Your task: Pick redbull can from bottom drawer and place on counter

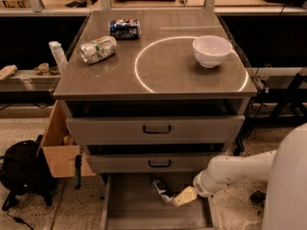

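The bottom drawer (pixel 129 210) is pulled open below the cabinet, showing a plain grey floor and low side walls. A small slim silver and dark can, the redbull can (pixel 162 189), lies tilted at the back middle of the drawer. My gripper (pixel 178 198) reaches in from the right on a white arm (pixel 235 171) and sits right against the can's right side. The counter (pixel 158 78) is the grey-brown cabinet top with a bright white circle (pixel 144 80) marked on it.
On the counter stand a white bowl (pixel 211 50), a dented silver-green can (pixel 98 49) and a dark blue can (pixel 124 28). Two grey drawer fronts with black handles (pixel 156 129) sit above the open drawer. A cardboard box (pixel 60 150) and a black bag (pixel 21 174) are at the left.
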You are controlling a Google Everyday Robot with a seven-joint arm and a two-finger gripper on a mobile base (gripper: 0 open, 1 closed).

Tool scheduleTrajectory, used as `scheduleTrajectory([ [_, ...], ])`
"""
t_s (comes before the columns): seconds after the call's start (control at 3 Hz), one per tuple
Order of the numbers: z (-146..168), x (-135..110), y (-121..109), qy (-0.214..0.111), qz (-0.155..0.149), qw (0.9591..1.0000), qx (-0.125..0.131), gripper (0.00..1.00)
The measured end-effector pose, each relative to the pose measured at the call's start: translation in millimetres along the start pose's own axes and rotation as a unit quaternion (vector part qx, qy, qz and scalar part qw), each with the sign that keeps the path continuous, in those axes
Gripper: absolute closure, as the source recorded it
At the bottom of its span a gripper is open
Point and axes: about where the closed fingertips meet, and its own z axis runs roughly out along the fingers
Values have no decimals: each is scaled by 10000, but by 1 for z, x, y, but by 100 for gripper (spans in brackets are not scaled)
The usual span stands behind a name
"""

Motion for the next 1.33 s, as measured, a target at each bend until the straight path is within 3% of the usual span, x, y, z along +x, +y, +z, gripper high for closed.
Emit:
scheduleTrajectory([
  [1.33,58,-11,-4,-348,726,9966,-187,0],
])
